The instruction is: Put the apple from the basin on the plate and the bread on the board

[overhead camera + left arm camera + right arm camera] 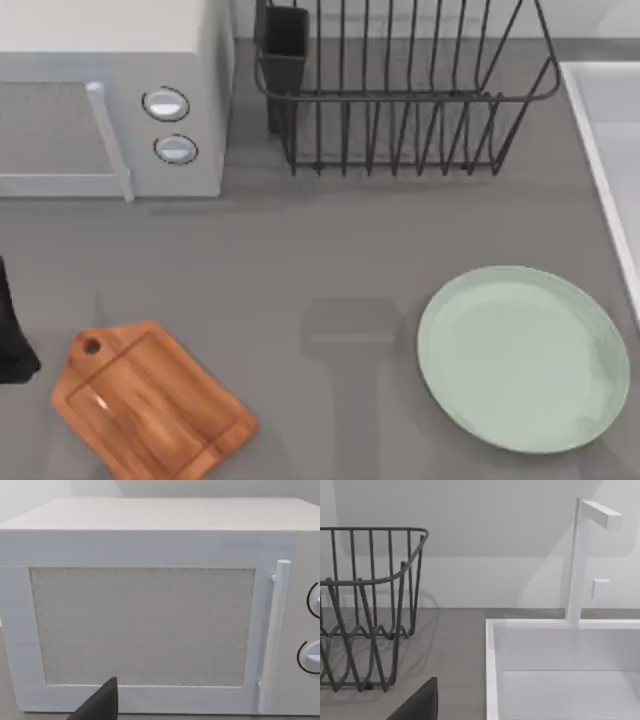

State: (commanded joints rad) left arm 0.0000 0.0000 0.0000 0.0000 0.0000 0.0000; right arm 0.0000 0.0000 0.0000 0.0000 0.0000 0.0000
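The plate (523, 358) is lying bare at the table's right, just beside the basin (607, 150) (its rim is running along the right edge). The board (150, 402) is sitting bare at front left, handle pointing toward the microwave (110, 95). The left arm (12, 335) is showing at the left edge; whether either pincer is wide or narrow I cannot tell. The rack (400, 90) is standing behind the plate.

The basin (612, 150) is cut off at the table's right edge, the board's (150, 405) lower corner at the bottom
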